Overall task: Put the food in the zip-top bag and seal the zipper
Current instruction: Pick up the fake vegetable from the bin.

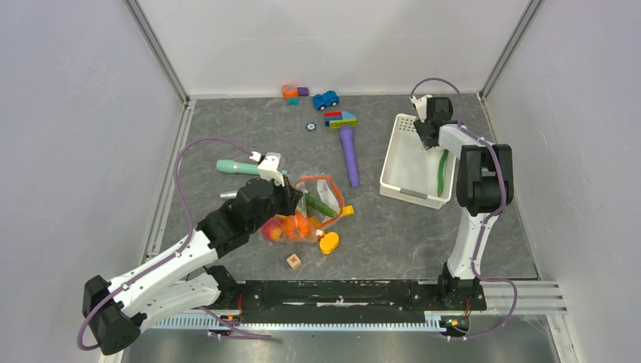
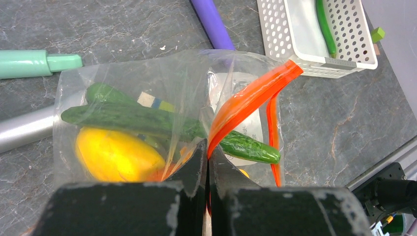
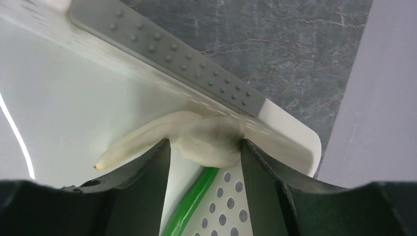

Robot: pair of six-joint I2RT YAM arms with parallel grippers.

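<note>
The clear zip-top bag (image 1: 306,215) lies mid-table with a yellow squash (image 2: 115,155), long green cucumbers (image 2: 147,120) and orange and red pieces inside. Its orange-red zipper (image 2: 251,96) stands open in a loop. My left gripper (image 2: 207,147) is shut on the zipper edge at the left side of the mouth; it also shows in the top view (image 1: 291,198). My right gripper (image 3: 205,143) is closing on a white garlic-like piece (image 3: 206,140) just above the white slotted basket (image 1: 401,170). A thin green bean (image 3: 192,201) lies in the basket.
A purple tool (image 1: 348,153) lies between the bag and the basket, a teal tool (image 1: 234,167) left of the bag. A yellow piece (image 1: 329,243) and a wooden cube (image 1: 293,261) lie near the bag. A blue car (image 1: 326,99) and blocks (image 1: 340,119) sit at the back.
</note>
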